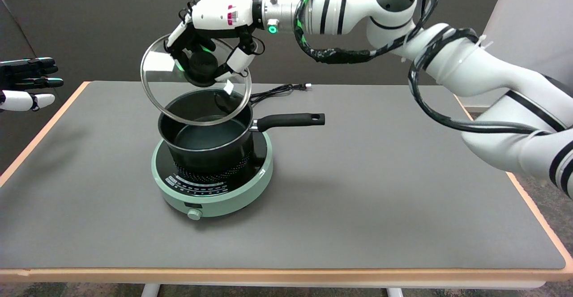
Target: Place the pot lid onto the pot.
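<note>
Head view: right hand [210, 41] carries the glass pot lid [195, 80] by its black knob, fingers closed round it, just above the pot [207, 131].

Step judged: lowering phase, lid not yet seated. The lid hangs tilted below the hand, its lower edge near the pot rim; the pot sits on the green cooker [212, 176] underneath. Next move likely needs levelling, centring, then descent. The arm reaches across from the right, wrist level.

- I see a black pot [206, 142] with a black handle.
- My clear glass lid [179, 93] carries a black knob.
- The hotplate [250, 178] is pale green, its top black.
- The table [380, 198] is grey, edged in light wood.
</note>
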